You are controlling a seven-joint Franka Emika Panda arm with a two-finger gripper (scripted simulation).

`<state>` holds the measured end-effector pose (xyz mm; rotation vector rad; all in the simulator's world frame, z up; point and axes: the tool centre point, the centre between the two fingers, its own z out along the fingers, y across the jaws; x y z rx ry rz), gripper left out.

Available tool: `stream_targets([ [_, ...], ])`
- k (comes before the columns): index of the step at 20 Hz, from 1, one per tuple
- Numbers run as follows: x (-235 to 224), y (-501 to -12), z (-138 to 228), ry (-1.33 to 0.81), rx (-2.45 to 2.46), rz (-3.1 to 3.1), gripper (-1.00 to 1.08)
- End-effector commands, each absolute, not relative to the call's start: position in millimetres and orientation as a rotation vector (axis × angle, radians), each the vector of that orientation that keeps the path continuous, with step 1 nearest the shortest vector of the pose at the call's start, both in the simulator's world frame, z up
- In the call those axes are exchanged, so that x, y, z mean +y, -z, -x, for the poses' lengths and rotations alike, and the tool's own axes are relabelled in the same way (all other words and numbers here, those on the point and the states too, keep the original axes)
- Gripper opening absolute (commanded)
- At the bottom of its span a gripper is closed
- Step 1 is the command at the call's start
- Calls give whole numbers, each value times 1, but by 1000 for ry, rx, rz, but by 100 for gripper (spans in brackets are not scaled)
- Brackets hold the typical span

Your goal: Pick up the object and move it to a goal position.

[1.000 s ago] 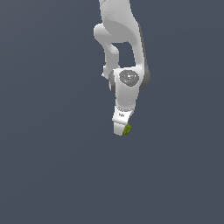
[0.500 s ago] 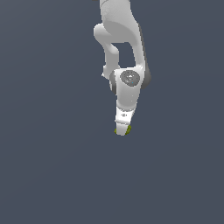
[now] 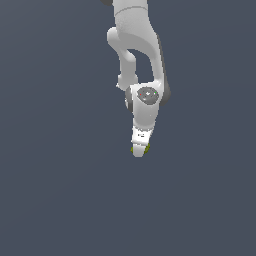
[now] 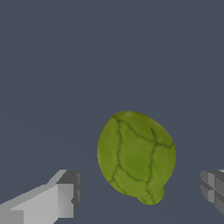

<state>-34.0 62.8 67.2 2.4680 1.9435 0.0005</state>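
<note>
A plain, dark grey-blue surface (image 3: 55, 190) is shown filling the whole exterior view, with no edges or corners visible. Toward the middle of that view, a white robot arm (image 3: 142, 55) is seen reaching down from the top edge, bending at a round joint and ending in a white gripper (image 3: 139, 150) that points downward at the surface. At the gripper's tip, thin slivers of olive green are visible on either side of the white fingers; these belong to the object (image 3: 147, 147), which is mostly hidden behind the gripper in this view. Whether the object is resting on the surface or lifted clear of it cannot be told from here. In the wrist view, the same grey-blue surface is seen as the background. One light grey finger (image 4: 52, 199) is shown on one side of the frame, then the object (image 4: 135, 157) appears as a lumpy, rounded olive-green blob with dark crack-like lines across its faceted skin, and a second, darker grey ridged finger (image 4: 214, 190) is seen at the opposite edge. The jaws are spread wide, with the object lying between them, and a clear gap is visible between the object and each finger, so nothing is being held.
</note>
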Motion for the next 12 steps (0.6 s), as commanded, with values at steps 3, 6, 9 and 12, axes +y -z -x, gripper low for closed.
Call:
stream_targets([
  [3,63,-48,35,0,1946,-2466,100],
  [6,63,-42,34,0,1947,-2466,100],
  [9,63,-41,34,0,1947,-2466,-100],
  [12,63,-41,34,0,1947,-2466,-100],
])
